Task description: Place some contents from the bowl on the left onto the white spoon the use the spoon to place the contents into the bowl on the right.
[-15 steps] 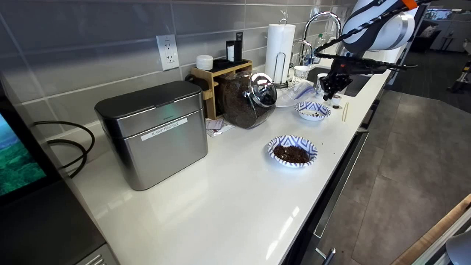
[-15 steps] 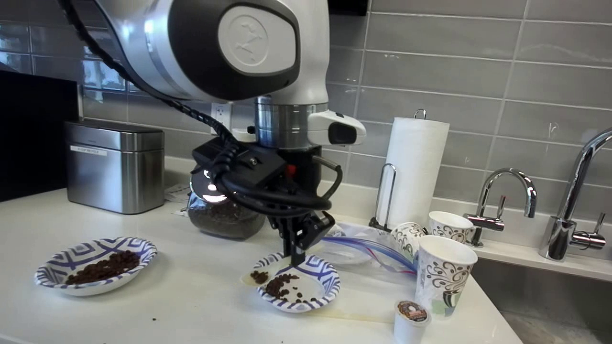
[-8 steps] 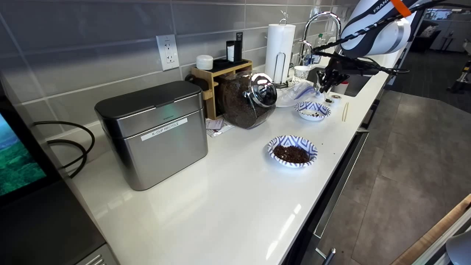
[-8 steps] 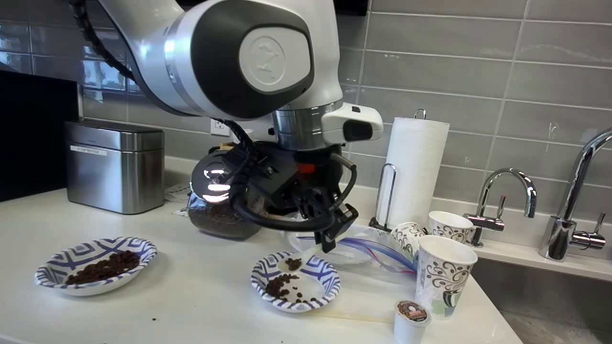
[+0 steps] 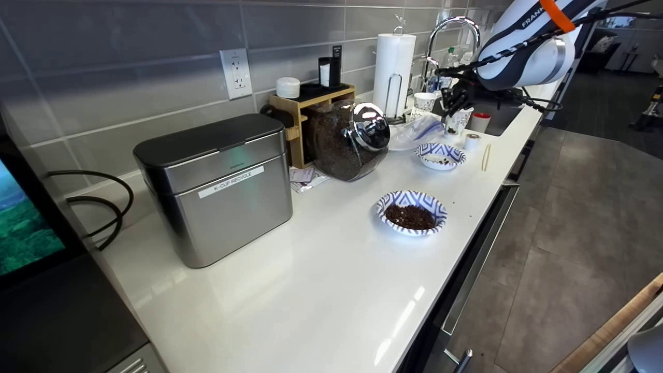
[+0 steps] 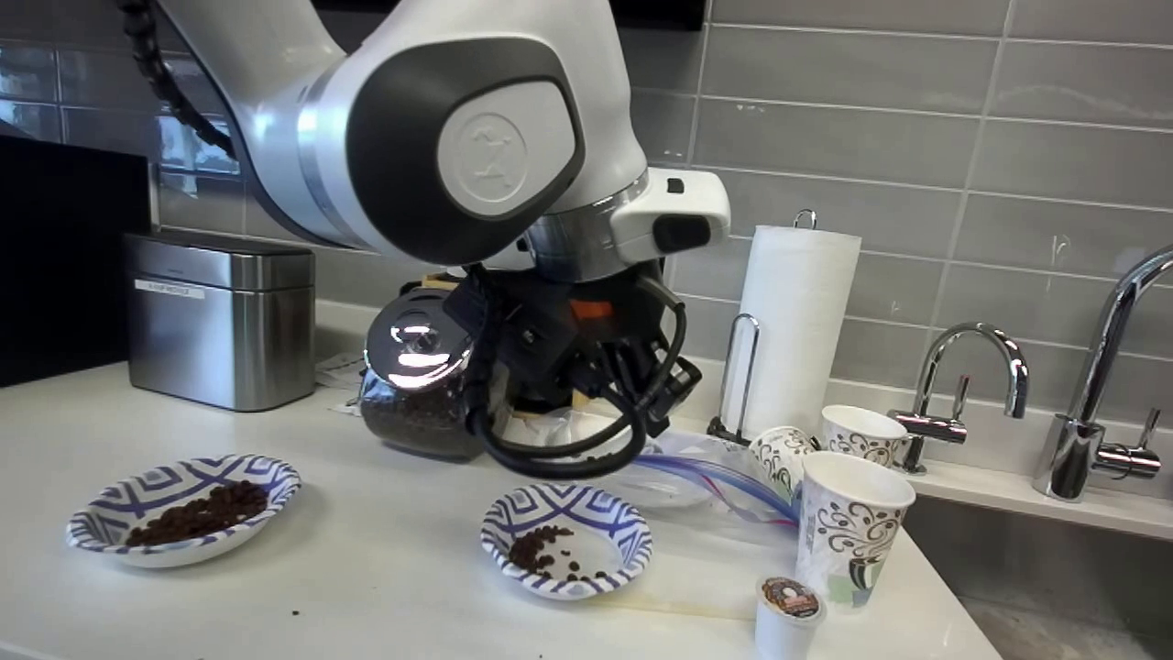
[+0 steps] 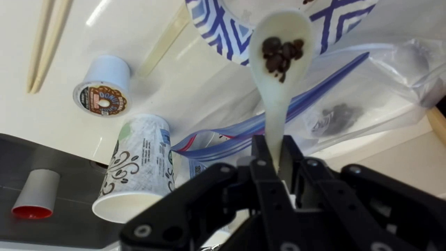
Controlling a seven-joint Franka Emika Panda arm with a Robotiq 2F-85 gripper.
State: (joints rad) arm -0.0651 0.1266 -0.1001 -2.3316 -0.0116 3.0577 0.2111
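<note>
The left bowl [image 6: 156, 495], blue-and-white patterned, holds a heap of dark brown beans [image 6: 211, 513]. The right bowl [image 6: 623, 532], same pattern, holds a few scattered beans [image 6: 536, 548]. Both bowls also show in an exterior view, the fuller one [image 5: 409, 198] nearer and the other one [image 5: 427, 150] farther off. My gripper [image 7: 273, 143] is shut on the handle of the white spoon [image 7: 275, 101]. The spoon's head carries a small clump of beans [image 7: 278, 55] and overlaps the right bowl's rim [image 7: 223, 35] in the wrist view. In an exterior view cables mostly hide the spoon below the gripper [image 6: 660, 422].
A plastic zip bag [image 6: 706, 495] lies behind the right bowl. A paper cup [image 6: 848, 541] and a coffee pod [image 6: 786, 623] stand near the sink [image 6: 1054, 568]. Chopsticks [image 7: 48, 48] lie on the counter. A glass jar [image 6: 422, 422] and a paper towel roll [image 6: 797, 321] stand behind.
My gripper has moved back toward the wall and up, carrying the spoon from over the right bowl's edge to behind it. The wrist has tilted. The bowls have not moved.
</note>
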